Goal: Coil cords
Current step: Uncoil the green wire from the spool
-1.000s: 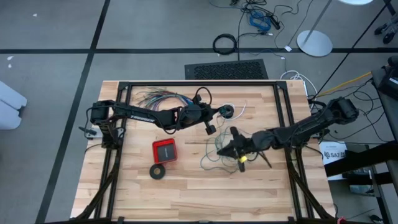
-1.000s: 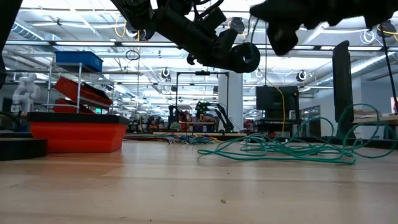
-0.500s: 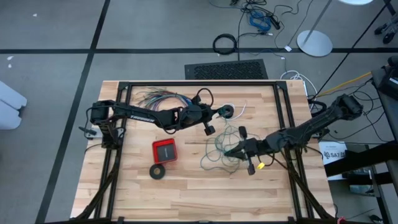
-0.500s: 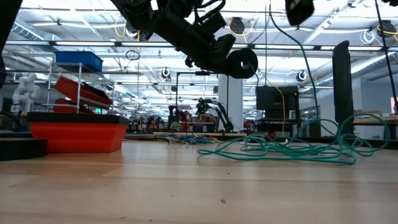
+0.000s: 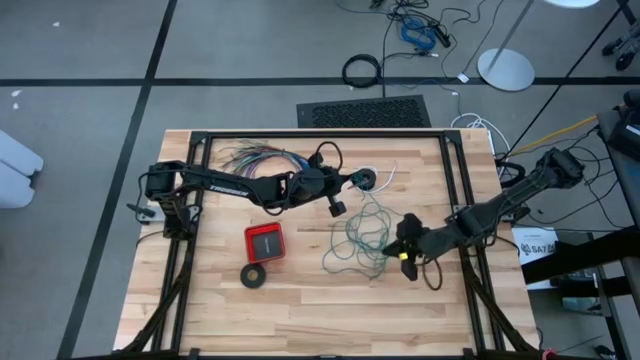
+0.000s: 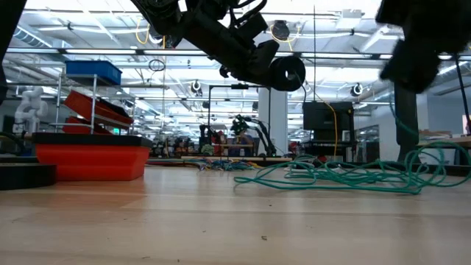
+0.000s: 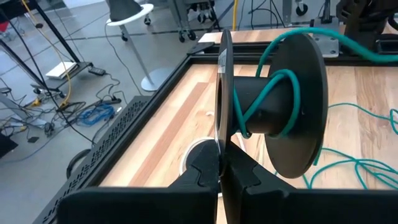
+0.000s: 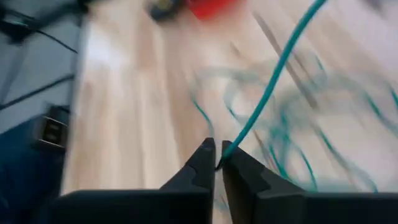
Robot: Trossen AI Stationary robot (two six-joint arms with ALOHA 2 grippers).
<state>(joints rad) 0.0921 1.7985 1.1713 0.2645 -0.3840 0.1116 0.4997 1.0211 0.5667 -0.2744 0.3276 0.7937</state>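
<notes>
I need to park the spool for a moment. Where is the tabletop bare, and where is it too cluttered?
Bare wood runs along the near edge of the table, below the black tape ring and the red box. The left strip beyond the red box is free too. The centre-right is crowded with the loose teal wire beside the right end effector; the far edge holds the coloured wire bundle.

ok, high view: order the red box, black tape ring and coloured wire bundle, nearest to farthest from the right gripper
From the right gripper:
1. Red box, mid-table, toward the left arm.
2. Black tape ring, just beyond the box, nearer the table's front edge.
3. Coloured wire bundle, far back-left corner.
</notes>
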